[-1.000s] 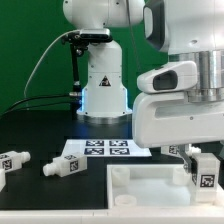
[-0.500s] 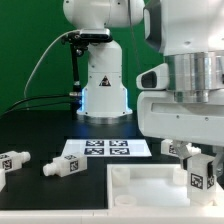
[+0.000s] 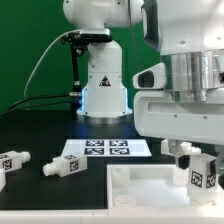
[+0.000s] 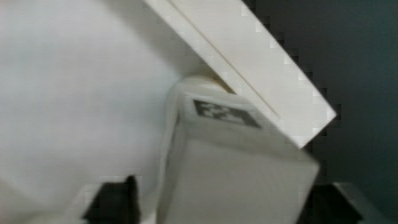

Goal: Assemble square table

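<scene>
The jaws are open around a white tagged leg, one finger on each flank.

In the exterior view, this leg stands upright in the corner of the tabletop on the exterior view's right. It sits low on the slab, and I cannot tell how far its end has gone in. The tabletop lies flat on the black desk, rim up. A first loose leg and a second loose leg lie on their sides, well apart from the tabletop, off its edge on the exterior view's left. The marker board lies just behind the tabletop.

In the wrist view, the released leg fills the middle, its tag facing the camera and the dark fingers on both sides of it. Its far end sits close against the tabletop's raised rim, over the slab's flat inner face. The corner socket is hidden behind the leg.

The likely trouble is a bad seating. With the socket unseen, a leg a little off-centre or tilted could catch on the rim and jam. Nothing visibly holds the slab, so sideways force might push it across the desk. Smooth plastic may also slip in the grip if the leg has to be twisted in.
</scene>
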Action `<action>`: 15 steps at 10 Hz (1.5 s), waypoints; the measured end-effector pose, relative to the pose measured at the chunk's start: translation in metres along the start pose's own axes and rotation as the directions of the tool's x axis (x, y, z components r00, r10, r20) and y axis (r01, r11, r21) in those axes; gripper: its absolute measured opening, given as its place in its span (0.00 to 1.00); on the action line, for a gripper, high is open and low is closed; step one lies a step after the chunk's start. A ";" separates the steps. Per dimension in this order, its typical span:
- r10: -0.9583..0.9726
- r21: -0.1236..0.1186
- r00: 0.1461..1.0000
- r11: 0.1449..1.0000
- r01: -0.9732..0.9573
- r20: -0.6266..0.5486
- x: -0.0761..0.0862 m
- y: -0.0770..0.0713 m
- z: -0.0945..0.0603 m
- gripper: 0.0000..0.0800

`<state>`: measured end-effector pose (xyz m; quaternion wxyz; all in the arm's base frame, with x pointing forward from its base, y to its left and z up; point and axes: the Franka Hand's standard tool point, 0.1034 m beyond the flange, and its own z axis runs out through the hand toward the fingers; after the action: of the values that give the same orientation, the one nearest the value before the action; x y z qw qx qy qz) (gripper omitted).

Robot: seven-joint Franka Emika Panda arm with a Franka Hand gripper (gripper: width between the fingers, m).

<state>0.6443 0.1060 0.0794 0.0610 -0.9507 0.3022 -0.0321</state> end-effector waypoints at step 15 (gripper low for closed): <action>-0.488 -0.040 0.871 0.873 0.486 -0.052 -0.008 -0.002 0.003 0.36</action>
<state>0.6393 0.1128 0.0765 0.0294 -0.9955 0.0552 -0.0715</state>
